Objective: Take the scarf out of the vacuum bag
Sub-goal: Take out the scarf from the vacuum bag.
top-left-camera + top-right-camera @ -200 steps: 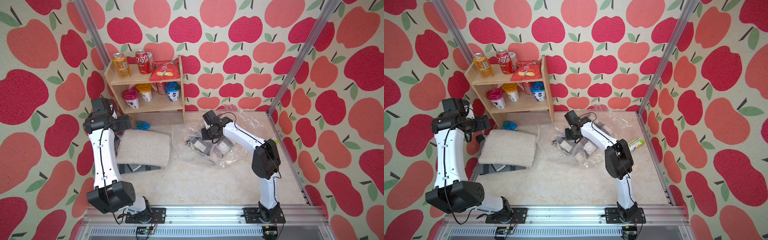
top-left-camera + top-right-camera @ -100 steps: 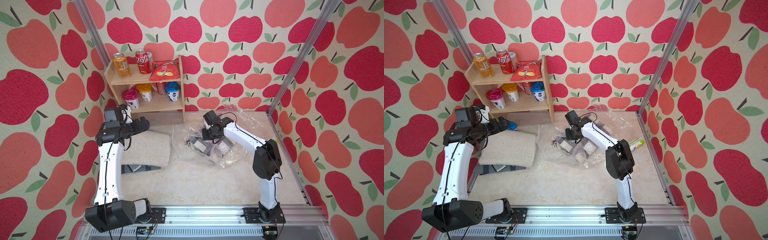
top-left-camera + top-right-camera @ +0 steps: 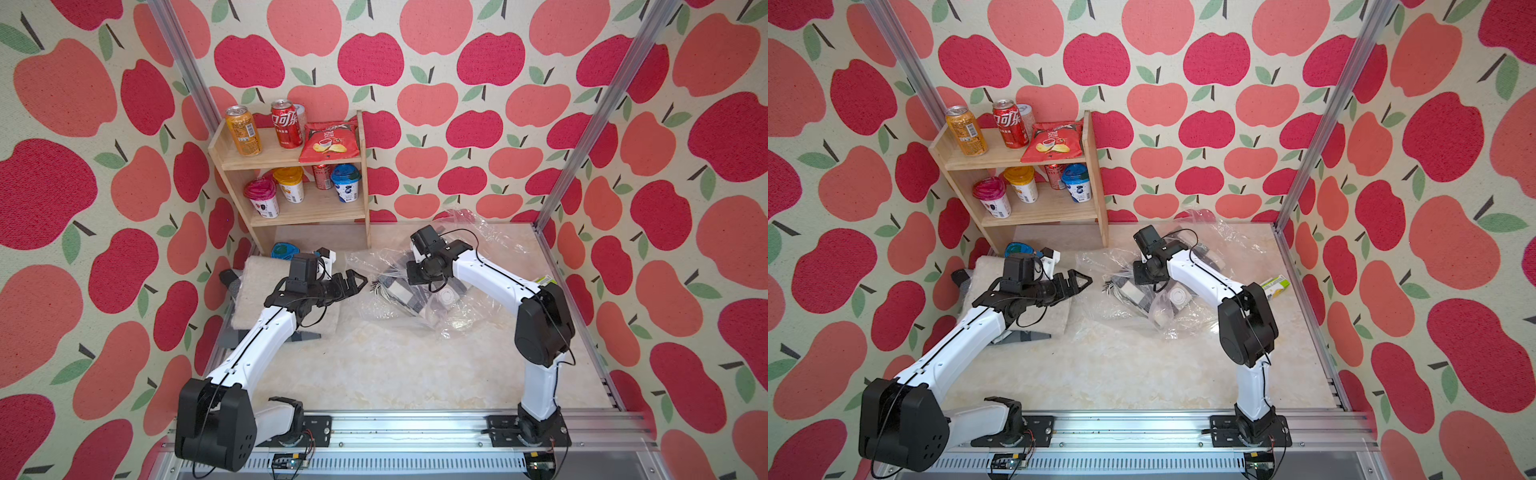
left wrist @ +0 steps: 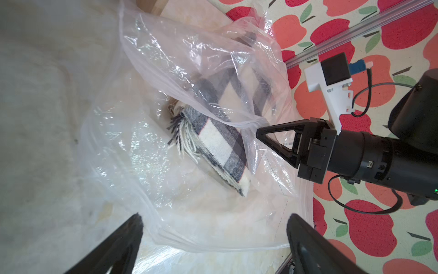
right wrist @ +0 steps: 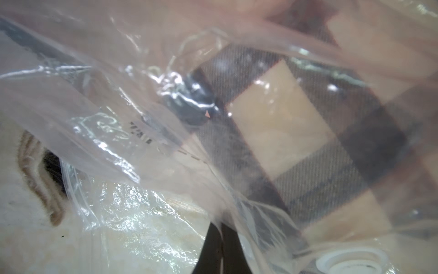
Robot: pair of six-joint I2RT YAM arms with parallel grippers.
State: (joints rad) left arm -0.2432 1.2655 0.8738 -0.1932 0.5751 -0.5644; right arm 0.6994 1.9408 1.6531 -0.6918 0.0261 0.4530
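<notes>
1. Left wrist view: the vacuum bag, clear crinkled film, lies on the marbled surface. The scarf is inside it. The scarf is folded, checked in dark blue and cream, and its fringed end points away from the right arm.
2. Right end effector: the jaws are closed, pinching a fold of the bag's upper film. That film runs taut to the tips, above the scarf. The right wrist view confirms this, with the end effector closed and film and scarf directly ahead.
3. Left end effector: the jaws are spread wide and hold nothing. In both top views the left end effector sits at the bag's edge on the robot's left. It does not touch the film.
4. Bag position in a top view: the vacuum bag lies toward the back of the surface, right of centre. The scarf sits in the part nearer the left arm.
5. Valve cap: round and white, on the bag just beside the scarf and beneath the right arm. It also shows in the right wrist view.
6. Other items: a beige folded pad lies under the left forearm, and a wooden shelf holding cans and cups stands at the back left.
</notes>
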